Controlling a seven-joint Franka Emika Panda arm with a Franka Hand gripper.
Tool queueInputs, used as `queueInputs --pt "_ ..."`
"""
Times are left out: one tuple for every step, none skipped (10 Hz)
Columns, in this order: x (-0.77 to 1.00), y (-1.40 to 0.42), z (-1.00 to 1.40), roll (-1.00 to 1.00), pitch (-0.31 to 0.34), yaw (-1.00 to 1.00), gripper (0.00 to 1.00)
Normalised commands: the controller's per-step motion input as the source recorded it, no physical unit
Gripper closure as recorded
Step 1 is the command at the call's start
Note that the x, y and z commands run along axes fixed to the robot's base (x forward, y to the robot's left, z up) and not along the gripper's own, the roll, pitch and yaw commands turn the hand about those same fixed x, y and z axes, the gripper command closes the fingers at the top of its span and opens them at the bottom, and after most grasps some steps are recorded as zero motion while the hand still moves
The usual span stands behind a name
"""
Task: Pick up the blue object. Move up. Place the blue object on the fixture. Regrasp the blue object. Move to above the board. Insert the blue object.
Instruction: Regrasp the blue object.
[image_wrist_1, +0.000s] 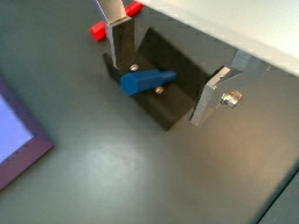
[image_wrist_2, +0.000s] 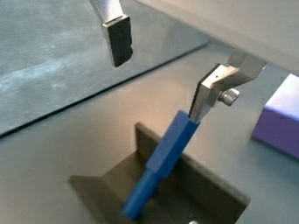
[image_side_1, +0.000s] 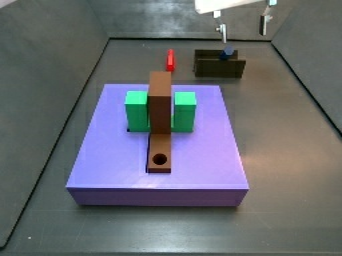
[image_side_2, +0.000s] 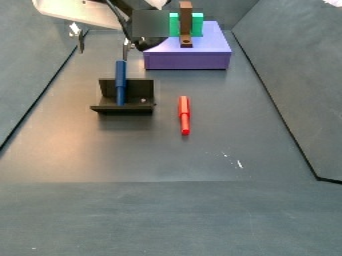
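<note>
Dark grey flooring runs under everything. In a wrist view the gripper (image_wrist_1: 167, 74) hangs over the fixture (image_wrist_1: 163, 92) with its jaws spread wide, one silver finger (image_wrist_1: 117, 35) on each side of the block. The blue peg (image_wrist_1: 145, 81) shows end-on down there, sitting in the fixture between the fingers and touching neither. A red peg (image_wrist_1: 100, 29) peeks out behind one finger, and a corner of the purple board (image_wrist_1: 17, 131) shows at the frame's edge.

From a wrist view on the opposite side, the gripper (image_wrist_2: 163, 66) is open; the blue peg (image_wrist_2: 163, 166) leans up out of the fixture (image_wrist_2: 198, 197), its top just beside one finger (image_wrist_2: 211, 96), though I cannot tell if they touch.

In a side view the gripper (image_side_1: 245, 25) is high at about 1 o'clock from the board (image_side_1: 160, 160), above the fixture (image_side_1: 219, 66) and blue peg (image_side_1: 225, 47). Two green blocks (image_side_1: 138, 110) flank a brown bar (image_side_1: 160, 115).

In a side view, the gripper (image_side_2: 104, 38) hovers over the blue peg (image_side_2: 120, 80) standing in the fixture (image_side_2: 124, 100); the red peg (image_side_2: 185, 114) lies at 3 o'clock of it.
</note>
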Motion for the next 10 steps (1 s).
queueInputs --pt "-0.03 0.07 0.03 1.00 0.183 0.01 0.00" --pt "-0.05 0.07 0.03 1.00 0.206 0.01 0.00" --pt "-0.08 0.07 0.04 1.00 0.240 0.00 0.00" --pt "-0.12 0.07 0.06 1.00 0.283 0.01 0.00" --pt "-0.13 0.03 0.07 1.00 0.294 0.03 0.00" --pt "-0.14 0.00 0.07 1.00 0.294 0.07 0.00" --pt "-0.18 -0.19 0.09 1.00 0.283 0.18 0.00" --pt "-0.15 -0.21 0.06 1.00 0.249 0.19 0.00" --pt "-0.05 -0.24 0.00 1.00 0.114 0.20 0.00" --pt "0.00 -0.24 0.00 1.00 0.000 0.19 0.00"
